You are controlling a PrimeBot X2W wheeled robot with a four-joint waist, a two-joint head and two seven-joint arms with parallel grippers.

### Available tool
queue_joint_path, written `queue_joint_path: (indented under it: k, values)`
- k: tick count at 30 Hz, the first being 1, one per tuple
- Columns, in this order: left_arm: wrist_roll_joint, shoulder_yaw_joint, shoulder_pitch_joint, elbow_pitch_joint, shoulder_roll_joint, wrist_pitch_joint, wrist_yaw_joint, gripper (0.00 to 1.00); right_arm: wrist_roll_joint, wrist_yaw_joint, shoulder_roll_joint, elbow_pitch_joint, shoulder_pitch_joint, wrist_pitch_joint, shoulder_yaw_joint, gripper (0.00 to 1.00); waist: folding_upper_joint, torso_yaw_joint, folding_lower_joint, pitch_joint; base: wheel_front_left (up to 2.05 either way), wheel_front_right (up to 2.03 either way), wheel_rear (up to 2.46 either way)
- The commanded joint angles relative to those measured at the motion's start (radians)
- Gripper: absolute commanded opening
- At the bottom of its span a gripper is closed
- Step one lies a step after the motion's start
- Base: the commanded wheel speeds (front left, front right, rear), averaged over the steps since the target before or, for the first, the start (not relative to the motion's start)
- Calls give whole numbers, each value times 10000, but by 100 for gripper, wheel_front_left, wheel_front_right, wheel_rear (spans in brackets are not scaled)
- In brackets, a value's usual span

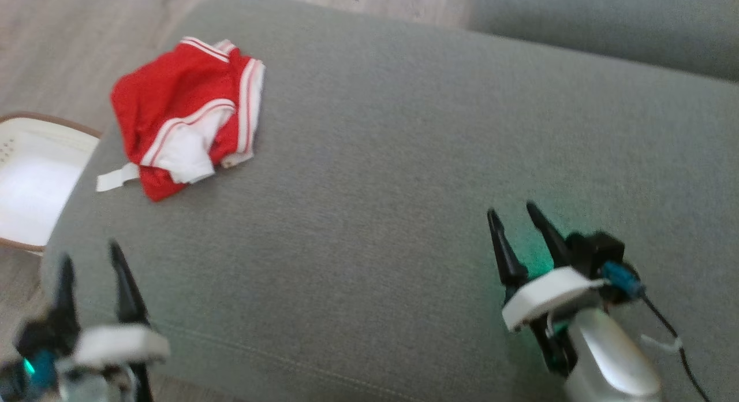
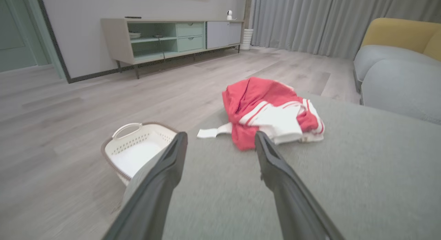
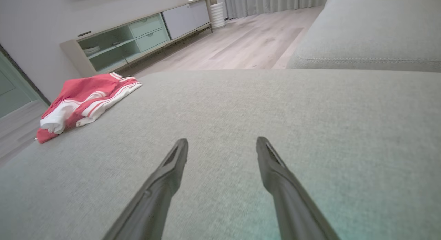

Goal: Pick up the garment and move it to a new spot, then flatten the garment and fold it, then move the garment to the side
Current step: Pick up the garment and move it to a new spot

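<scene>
The garment [image 1: 185, 113] is a red piece with white stripes and a white lining, lying crumpled at the far left of the grey-green cushion [image 1: 404, 159]. It also lies ahead in the left wrist view, garment [image 2: 268, 110], and far to the left in the right wrist view, garment [image 3: 82, 100]. My left gripper [image 1: 89, 250] is at the cushion's near left corner, open and empty, well short of the garment. Over the cushion's right part, my right gripper [image 1: 511, 208] is open with nothing between its fingers.
A white laundry basket [image 1: 29, 177] stands on the wood floor just left of the cushion, basket [image 2: 137, 150]. More sofa cushions [image 3: 372, 33] lie to the right and behind. A low sideboard [image 2: 172, 36] stands against the far wall.
</scene>
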Motion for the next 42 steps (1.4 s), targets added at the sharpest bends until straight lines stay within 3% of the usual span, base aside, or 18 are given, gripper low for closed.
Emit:
queue_joint_path:
  k: [1, 4, 10, 15, 22, 28, 29, 31, 42]
  values:
    - [52, 572, -1097, -344, 463, -51, -234, 100, -218, 35, 7, -440, -621, -66, 253, 100, 0, -558, -1, 688, 0, 0, 0]
    - [-148, 854, -1955, 4, 762, -51, -486, 100, -473, 35, 7, -655, -861, -66, 393, 100, 0, -945, -1, 1167, 0, 0, 0]
    - [-524, 713, -3847, 1650, 1886, 213, -974, 100, -807, 35, 7, -993, -1199, -66, 427, 100, 0, -1684, -1, 1995, 0, 0, 0]
    - [-828, 392, -5022, 3042, 2636, 582, -1120, 100, -934, 35, 7, -1115, -1285, -66, 393, 100, 0, -2147, -1, 2397, 0, 0, 0]
    - [-1377, 189, -5874, 4655, 3042, 1667, -1152, 100, -1074, 35, 7, -1287, -1453, -66, 276, 100, 0, -2821, -1, 2850, 0, 0, 0]
    - [-1451, 219, -5978, 6090, 3172, 2476, -711, 100, -1018, 35, 7, -1367, -1484, -67, 243, 100, 0, -3210, -1, 2894, 0, 0, 0]
    - [-1450, 218, -6008, 6241, 3204, 2543, -634, 60, -1010, 35, 7, -1363, -1476, -67, 230, 100, 0, -3249, -1, 2881, 0, 0, 0]
    - [-1579, 338, -6097, 6353, 3203, 2312, -570, 0, -989, 35, 7, -1378, -1464, -67, 149, 100, 0, -3305, -1, 2851, 0, 0, 0]
    - [-1520, -538, -7022, 5602, 3186, 506, -1119, 0, -586, 35, 7, -1192, -1237, -67, 201, 100, 0, -3752, -1, 2015, 0, 0, 0]
